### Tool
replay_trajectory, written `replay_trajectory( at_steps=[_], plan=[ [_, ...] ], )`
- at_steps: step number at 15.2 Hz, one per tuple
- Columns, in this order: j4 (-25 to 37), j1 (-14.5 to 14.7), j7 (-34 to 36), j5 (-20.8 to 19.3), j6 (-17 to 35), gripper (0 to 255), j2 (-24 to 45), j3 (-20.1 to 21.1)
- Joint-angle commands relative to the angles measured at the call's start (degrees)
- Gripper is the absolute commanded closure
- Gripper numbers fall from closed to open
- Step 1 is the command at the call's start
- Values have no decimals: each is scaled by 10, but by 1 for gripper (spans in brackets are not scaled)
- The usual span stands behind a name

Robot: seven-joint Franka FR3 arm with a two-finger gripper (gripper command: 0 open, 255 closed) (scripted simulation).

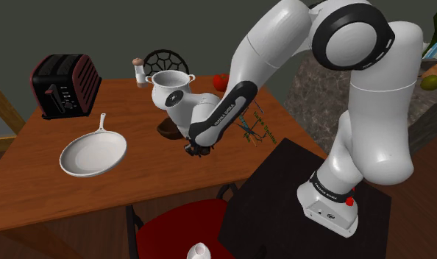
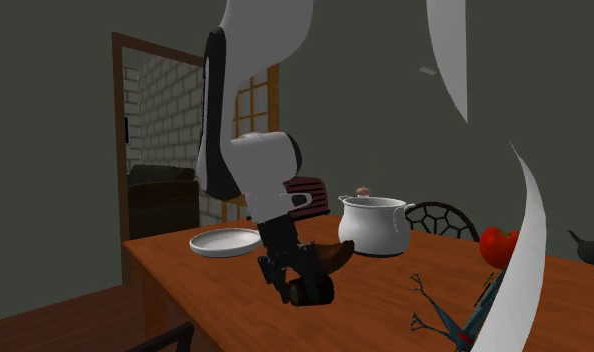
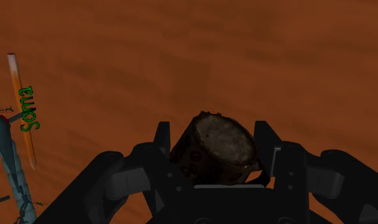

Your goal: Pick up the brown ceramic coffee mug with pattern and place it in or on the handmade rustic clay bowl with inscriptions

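Observation:
A dark brown mug (image 3: pixel 216 145) with faint marks on its side lies tilted between my gripper's (image 3: pixel 214 130) two black fingers, which are shut on it. In the second exterior view the mug (image 2: pixel 314 290) hangs low at the wooden table (image 2: pixel 185 275), just in front of the brown clay bowl (image 2: pixel 331 257). From the shoulder view the gripper (image 1: pixel 198 150) points down beside the bowl (image 1: pixel 165 129), which the arm's wrist end partly hides. I cannot tell whether the mug touches the tabletop.
A white frying pan (image 1: pixel 93 154) and a dark toaster (image 1: pixel 65 84) sit toward the shoulder view's left. A white pot (image 1: pixel 169 87), a shaker (image 1: pixel 140 71) and a tomato (image 1: pixel 220 81) stand behind the bowl. A pencil (image 3: pixel 21 108) and twiggy clutter (image 1: pixel 252 129) lie near the stand's side.

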Motion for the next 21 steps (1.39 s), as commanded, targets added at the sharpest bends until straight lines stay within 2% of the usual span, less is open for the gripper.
replay_trajectory(
  at_steps=[1, 21],
  plan=[
    [-2, 1, -3, 2, -12, 255, -14, 1],
    [7, 4, -38, 17, -137, 255, -133, 5]
  ],
)
